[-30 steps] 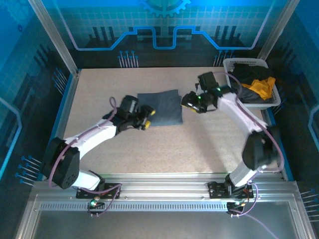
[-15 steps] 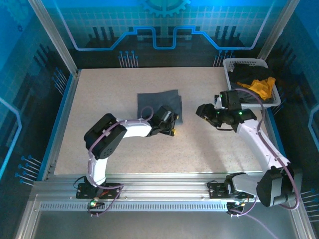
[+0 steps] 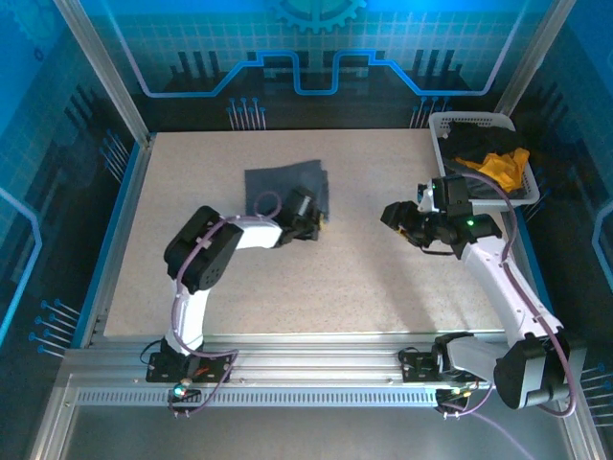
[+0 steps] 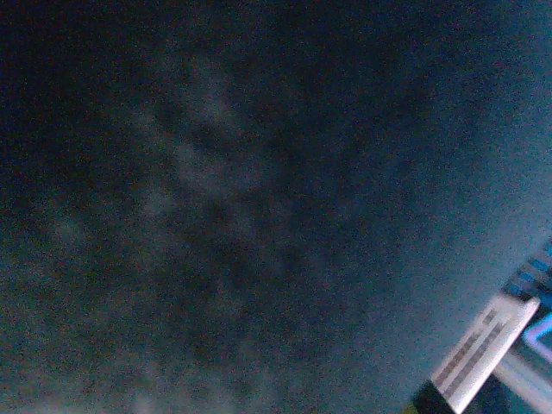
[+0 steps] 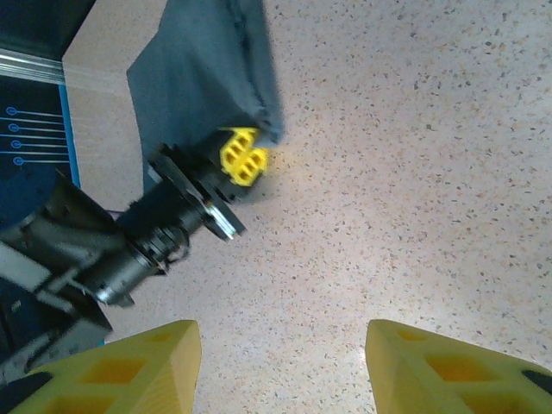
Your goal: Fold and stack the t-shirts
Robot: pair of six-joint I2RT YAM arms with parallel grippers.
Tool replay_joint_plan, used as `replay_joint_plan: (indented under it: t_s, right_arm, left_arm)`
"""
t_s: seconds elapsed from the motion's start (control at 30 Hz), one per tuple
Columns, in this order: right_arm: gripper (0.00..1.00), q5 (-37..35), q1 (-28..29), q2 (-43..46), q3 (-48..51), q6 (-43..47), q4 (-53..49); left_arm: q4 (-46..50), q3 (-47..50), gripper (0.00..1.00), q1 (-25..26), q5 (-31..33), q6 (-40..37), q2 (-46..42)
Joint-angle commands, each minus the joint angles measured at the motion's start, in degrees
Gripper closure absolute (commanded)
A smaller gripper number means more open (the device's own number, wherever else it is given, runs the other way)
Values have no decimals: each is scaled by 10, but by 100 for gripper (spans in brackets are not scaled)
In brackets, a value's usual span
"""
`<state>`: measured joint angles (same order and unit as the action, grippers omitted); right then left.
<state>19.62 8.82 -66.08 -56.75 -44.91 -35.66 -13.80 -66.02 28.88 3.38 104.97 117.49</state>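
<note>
**Pincers and shirts at the folding stage.** My left pincer [image 5: 242,156] sits at the near right corner of the folded slate-grey cloth t-shirt [image 3: 283,187]. Its yellow tips meet the hem and clamp the cloth. My right pincer [image 5: 280,338] hovers with fingers apart above the bare speckled table [image 3: 192,182], well apart from the shirt; I judge it free for the next garment. The white plastic lattice basket [image 3: 476,116] at the far right corner holds a black t-shirt [image 3: 469,139] and an orange-yellow t-shirt [image 3: 503,165], crumpled together.
</note>
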Motion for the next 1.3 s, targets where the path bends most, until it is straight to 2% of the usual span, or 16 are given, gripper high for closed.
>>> replay_joint_plan:
  t_s: [0.0,0.13,0.23,0.3,0.43,0.53,0.7,0.9,1.07,1.27]
  right_arm:
    - [47,12,-6,-6,-24,10,-10]
    - [47,14,-6,-20,-28,3,1]
    - [47,14,-2,-36,-37,1,9]
    - [48,13,0,-49,-46,3,11]
    - [47,17,9,-75,-64,10,24]
    - [47,28,15,-87,-71,16,43]
    - [47,54,21,-94,-74,21,91]
    - [47,65,23,-106,-84,16,138]
    - [47,73,25,-139,-112,21,139]
    - [47,77,36,-162,-136,27,141]
  left_arm:
    - [31,25,100,-94,-26,-139,-36]
    - [17,2,100,-209,-120,-273,-13]
    - [68,-33,100,-282,-138,-352,1]
    - [82,-54,100,-317,-141,-387,16]
    - [110,-139,100,-369,-196,-437,83]
    - [154,-193,100,-389,-198,-478,111]
    - [192,-224,100,-401,-199,-520,127]
    - [182,-188,100,-402,-200,-531,106]
    - [212,-177,100,-403,-203,-572,88]
    - [222,-168,100,-412,-205,-582,66]
